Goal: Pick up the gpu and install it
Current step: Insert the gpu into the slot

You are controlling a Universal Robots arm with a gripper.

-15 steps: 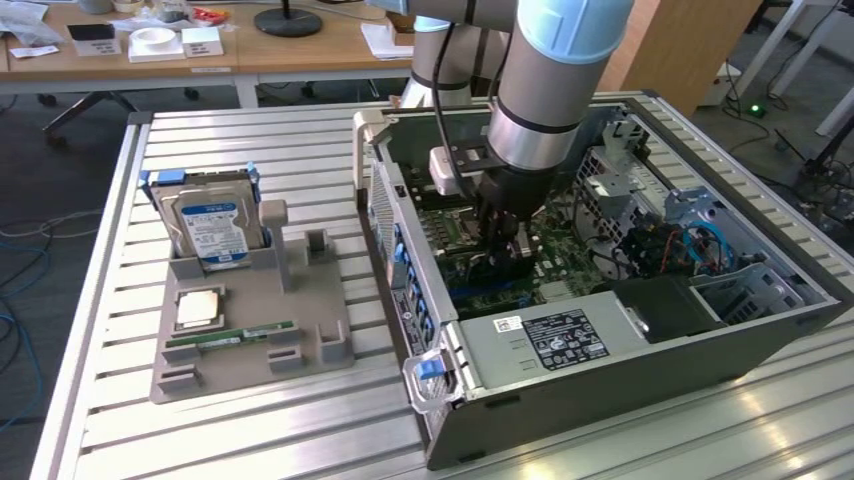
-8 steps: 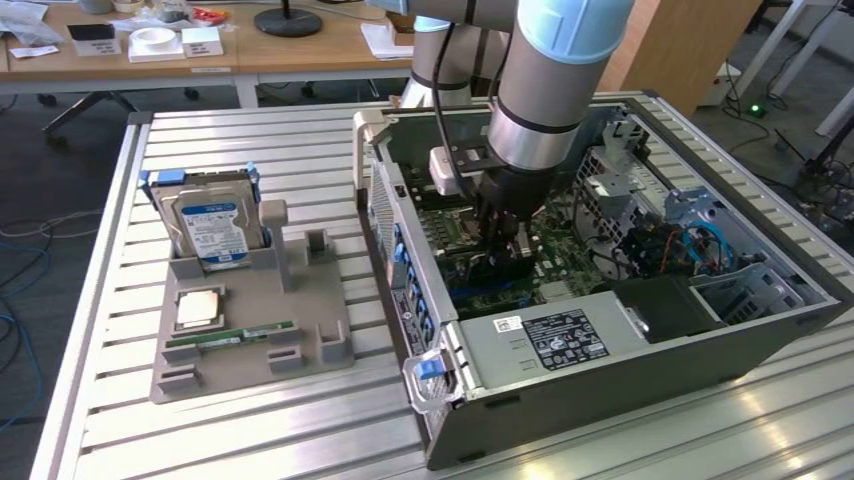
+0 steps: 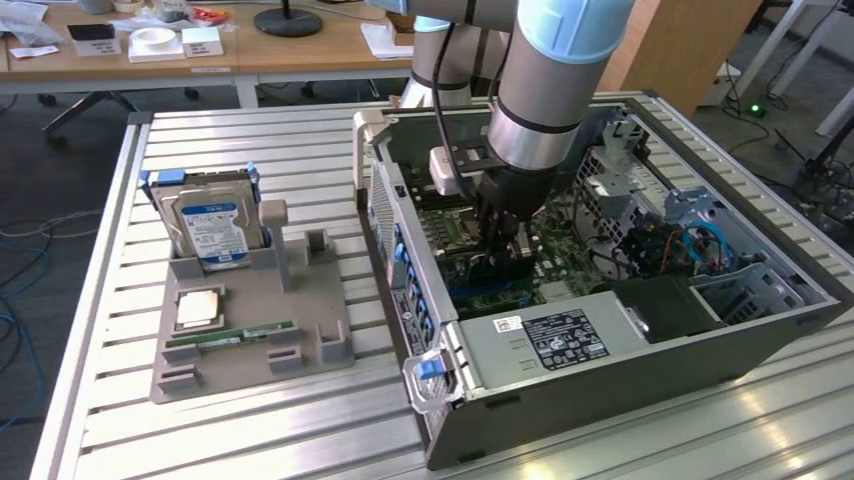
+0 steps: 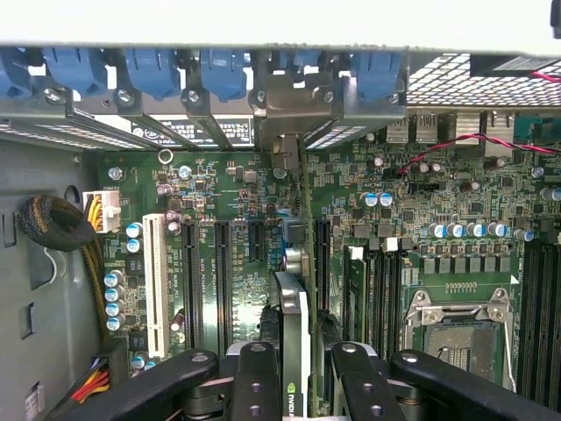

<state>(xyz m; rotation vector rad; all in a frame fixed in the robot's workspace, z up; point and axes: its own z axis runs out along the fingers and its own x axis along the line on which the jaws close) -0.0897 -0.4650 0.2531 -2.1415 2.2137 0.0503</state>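
Black pincer (image 4: pixel 302 373) grasps thin dark gpu card (image 4: pixel 298 263) edge-on above green motherboard (image 4: pixel 421 202); installation step underway, seating judged to need slot alignment

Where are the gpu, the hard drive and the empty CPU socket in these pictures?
gpu (image 4: pixel 296 351): wrist view, on its edge between the fingers.
hard drive (image 3: pixel 214 228): exterior view, on its blue-white label.
CPU socket (image 4: pixel 458 338): wrist view, on its bare centre.
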